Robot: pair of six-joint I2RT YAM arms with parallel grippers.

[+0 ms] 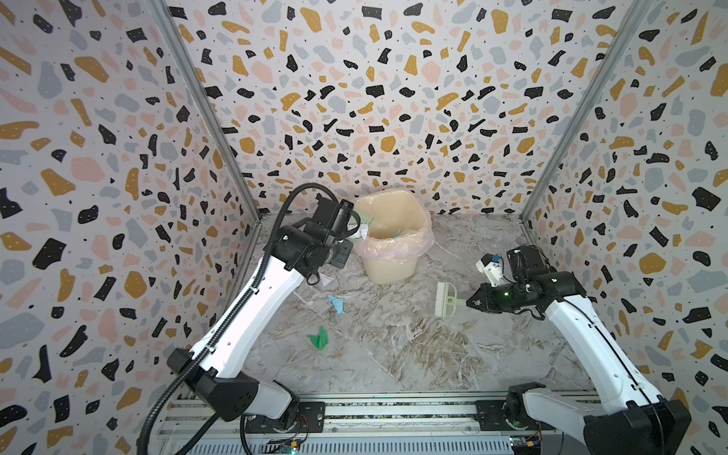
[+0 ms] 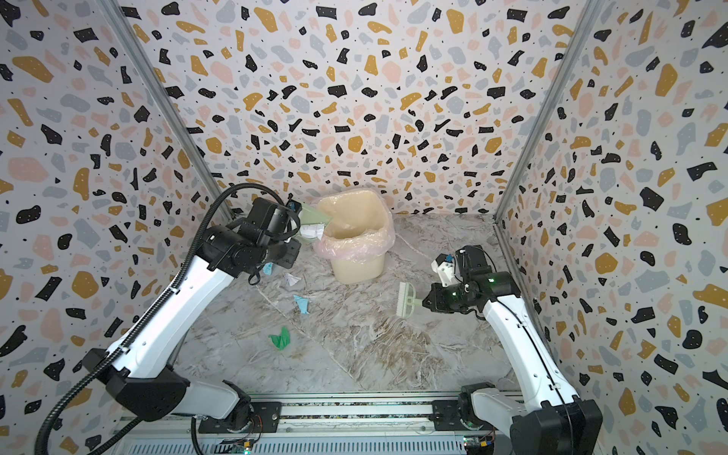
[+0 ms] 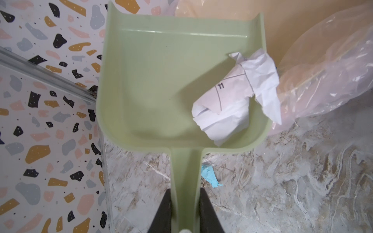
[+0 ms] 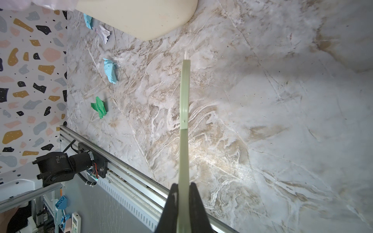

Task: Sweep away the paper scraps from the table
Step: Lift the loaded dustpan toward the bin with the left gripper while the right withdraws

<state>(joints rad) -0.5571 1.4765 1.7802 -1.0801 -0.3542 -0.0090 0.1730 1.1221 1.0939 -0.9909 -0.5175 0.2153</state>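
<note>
My left gripper (image 3: 185, 191) is shut on the handle of the pale green dustpan (image 3: 161, 80), held tilted at the rim of the bin (image 1: 394, 236). A crumpled white paper scrap (image 3: 238, 96) lies in the pan against its side wall. On the table (image 1: 413, 346) lie loose paper scraps: a white one (image 1: 326, 279), a light blue one (image 1: 337, 304) and a green one (image 1: 320, 338). Another light blue scrap (image 2: 268, 268) shows under the left wrist. My right gripper (image 4: 183, 186) is shut on the handle of the brush (image 1: 447, 299), low over the table right of the bin.
The cream bin has a clear pinkish liner (image 2: 366, 244) and stands at the back middle. Terrazzo walls (image 1: 118, 197) close in three sides. A metal rail (image 1: 394, 409) carrying both arm bases runs along the front edge.
</note>
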